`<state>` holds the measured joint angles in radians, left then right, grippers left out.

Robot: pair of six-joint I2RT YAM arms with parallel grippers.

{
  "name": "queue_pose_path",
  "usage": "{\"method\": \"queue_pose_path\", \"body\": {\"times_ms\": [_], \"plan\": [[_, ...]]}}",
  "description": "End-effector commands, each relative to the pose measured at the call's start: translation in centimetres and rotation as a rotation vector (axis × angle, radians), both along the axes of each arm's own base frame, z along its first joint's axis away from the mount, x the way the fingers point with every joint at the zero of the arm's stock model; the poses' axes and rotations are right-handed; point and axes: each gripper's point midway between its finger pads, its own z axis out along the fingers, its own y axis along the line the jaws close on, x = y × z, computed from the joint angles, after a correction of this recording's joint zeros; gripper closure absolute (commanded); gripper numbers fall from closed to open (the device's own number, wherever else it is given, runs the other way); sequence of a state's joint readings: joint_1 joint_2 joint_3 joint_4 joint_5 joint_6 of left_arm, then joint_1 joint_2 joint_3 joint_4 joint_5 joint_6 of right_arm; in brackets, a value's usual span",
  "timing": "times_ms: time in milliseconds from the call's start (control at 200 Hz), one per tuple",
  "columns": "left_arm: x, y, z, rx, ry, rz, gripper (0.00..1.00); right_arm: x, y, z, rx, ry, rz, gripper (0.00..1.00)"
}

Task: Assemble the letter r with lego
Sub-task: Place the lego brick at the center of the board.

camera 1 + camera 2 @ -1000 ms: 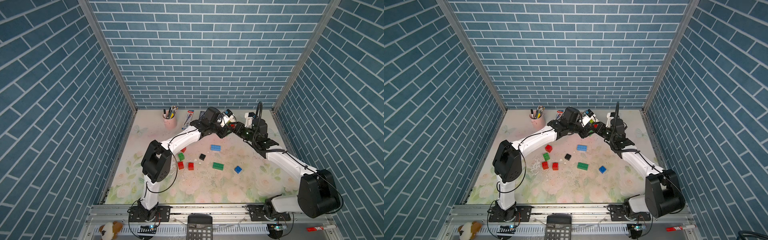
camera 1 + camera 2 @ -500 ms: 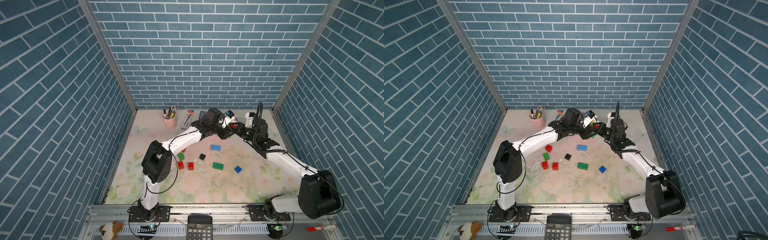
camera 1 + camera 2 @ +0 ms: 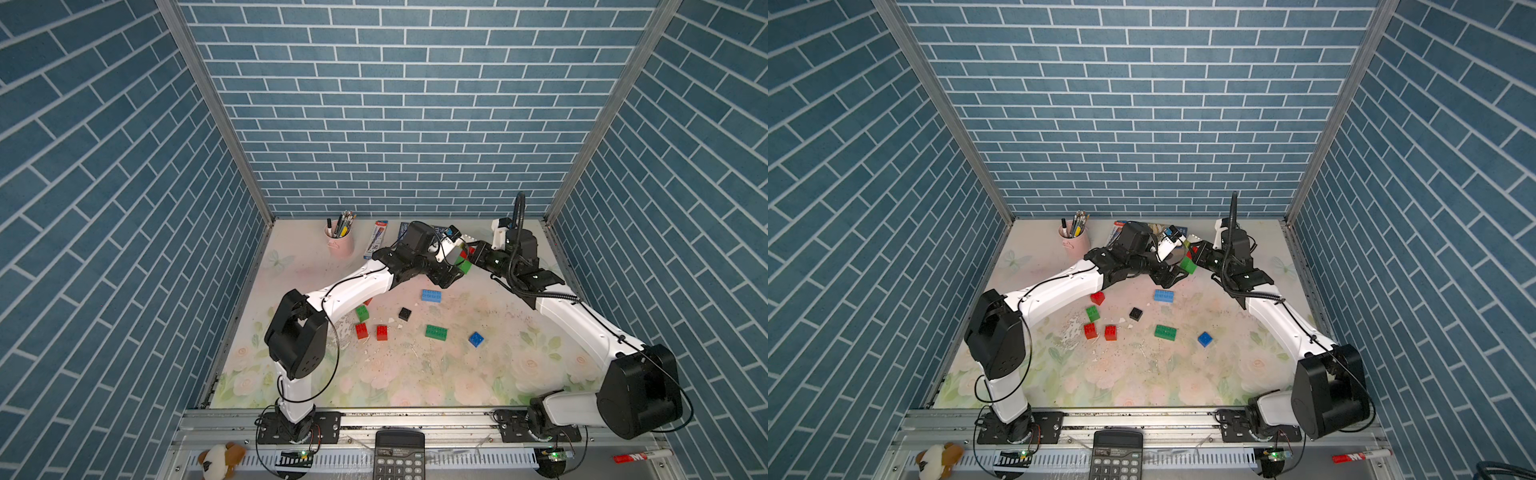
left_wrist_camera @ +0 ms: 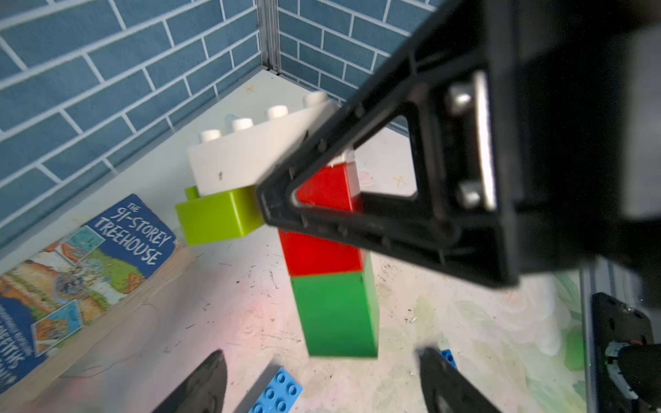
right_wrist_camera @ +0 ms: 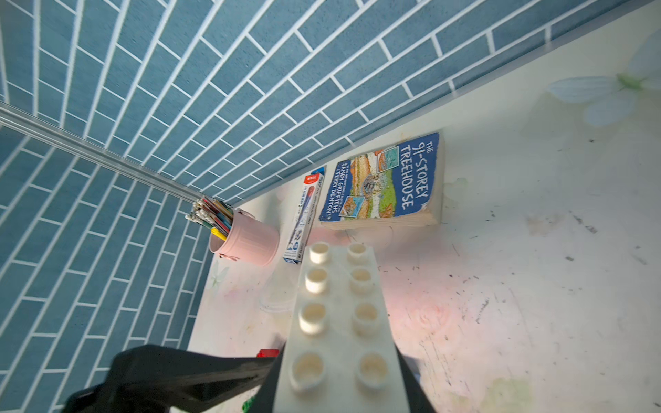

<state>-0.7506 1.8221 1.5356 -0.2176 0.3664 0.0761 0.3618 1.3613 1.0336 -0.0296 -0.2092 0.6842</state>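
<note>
The left arm (image 3: 353,286) and right arm (image 3: 573,320) both reach to the far middle of the table (image 3: 415,374), elbows out, wrists turned toward each other. The left gripper (image 4: 322,388) faces the right one with its fingers spread wide and nothing between them. The right gripper (image 5: 339,382) is clamped on the lego assembly (image 3: 464,264), where the white brick (image 4: 243,157) meets the red column (image 4: 322,254). The white brick's long axis runs straight out beyond the right fingertips. A lime brick (image 4: 218,214) sits under its free end. Below the grip, red and then a green brick (image 4: 336,314) form a stem pointing toward the table.
</note>
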Motion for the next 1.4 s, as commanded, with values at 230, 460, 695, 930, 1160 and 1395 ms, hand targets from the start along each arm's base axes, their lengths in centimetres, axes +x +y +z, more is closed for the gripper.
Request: {"method": "queue_pose_path", "body": {"times_ms": [230,460,695,930,1160,1395], "plan": [[-2.8,6.1,2.0,0.029,-0.031,0.141,0.00,0.6,-4.7,-1.8,-0.411,0.051,-0.091,0.71],[-4.7,11.1,-1.1,0.133,0.030,0.298,0.00,1.4,-7.4,-5.7,-0.644,0.167,-0.143,0.75],[-6.5,15.9,-2.0,0.176,0.045,0.455,0.00,2.5,-9.4,-7.9,-0.856,0.233,-0.190,0.76],[-7.8,18.8,-1.8,0.177,0.046,0.553,0.00,4.0,-10.1,-9.4,-1.083,0.273,-0.201,0.77],[-8.4,20.6,-2.6,0.215,0.041,0.605,0.00,5.9,-10.2,-11.3,-1.282,0.304,-0.214,0.78],[-8.9,21.1,-1.3,0.185,0.025,0.612,0.01,7.1,-10.5,-12.9,-1.414,0.351,-0.228,0.79]]}}
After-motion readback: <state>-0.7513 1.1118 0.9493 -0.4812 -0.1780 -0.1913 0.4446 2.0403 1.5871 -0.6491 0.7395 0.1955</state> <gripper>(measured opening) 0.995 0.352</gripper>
